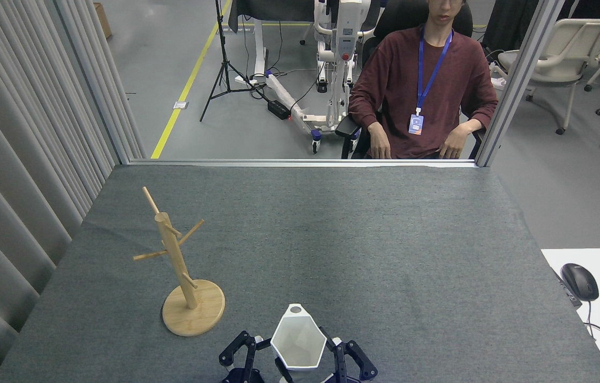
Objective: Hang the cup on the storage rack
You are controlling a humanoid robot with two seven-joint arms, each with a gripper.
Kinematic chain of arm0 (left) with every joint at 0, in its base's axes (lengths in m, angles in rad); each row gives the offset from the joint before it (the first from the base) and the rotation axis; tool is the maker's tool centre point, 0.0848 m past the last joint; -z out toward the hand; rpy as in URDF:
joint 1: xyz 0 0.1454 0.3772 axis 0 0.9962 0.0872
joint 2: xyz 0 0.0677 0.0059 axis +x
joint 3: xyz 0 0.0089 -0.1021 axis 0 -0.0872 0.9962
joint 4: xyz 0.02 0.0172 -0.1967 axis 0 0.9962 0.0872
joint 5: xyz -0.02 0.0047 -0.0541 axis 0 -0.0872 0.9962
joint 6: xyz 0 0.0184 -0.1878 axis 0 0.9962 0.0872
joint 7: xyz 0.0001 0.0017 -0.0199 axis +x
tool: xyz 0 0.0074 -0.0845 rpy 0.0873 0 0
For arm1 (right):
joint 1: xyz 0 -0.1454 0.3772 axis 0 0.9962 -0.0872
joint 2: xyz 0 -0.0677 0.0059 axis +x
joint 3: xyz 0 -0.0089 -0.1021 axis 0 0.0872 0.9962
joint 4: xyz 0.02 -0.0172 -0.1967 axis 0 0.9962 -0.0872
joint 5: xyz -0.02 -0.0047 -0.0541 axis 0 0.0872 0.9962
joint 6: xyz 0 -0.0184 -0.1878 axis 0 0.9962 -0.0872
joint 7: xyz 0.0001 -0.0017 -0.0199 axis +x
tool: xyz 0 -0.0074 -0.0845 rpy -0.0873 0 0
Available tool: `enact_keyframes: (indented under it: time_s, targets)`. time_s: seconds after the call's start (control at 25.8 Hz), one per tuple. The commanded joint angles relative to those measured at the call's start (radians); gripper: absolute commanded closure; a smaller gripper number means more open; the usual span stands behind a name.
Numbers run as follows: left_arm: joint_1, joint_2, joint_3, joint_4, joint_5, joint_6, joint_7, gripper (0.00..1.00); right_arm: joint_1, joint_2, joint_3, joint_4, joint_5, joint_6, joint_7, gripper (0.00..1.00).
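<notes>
Now white cup (pixel 298 344) empty, rack (pixel 183 266) bare

A counter (pixel 364 234) covered in dark grey felt-like cloth filled the middle of the view. On its left part stood a light wooden mug tree (pixel 185 276), upright on its round base, with thin pegs angled out from the post.
</notes>
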Motion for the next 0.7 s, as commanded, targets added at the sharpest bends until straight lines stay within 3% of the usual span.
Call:
enact_keyframes:
  time_s: [0.0,0.66]
  targets:
    - [-0.001,-0.002,-0.002,0.003,0.000,-0.016,0.004,0.00,-0.001,0.004,0.008,0.003,0.002,-0.004,0.002,0.39]
    - [-0.003,0.001,0.000,0.004,0.000,-0.016,0.004,0.00,0.012,0.004,0.024,-0.011,0.004,-0.003,-0.007,0.38]
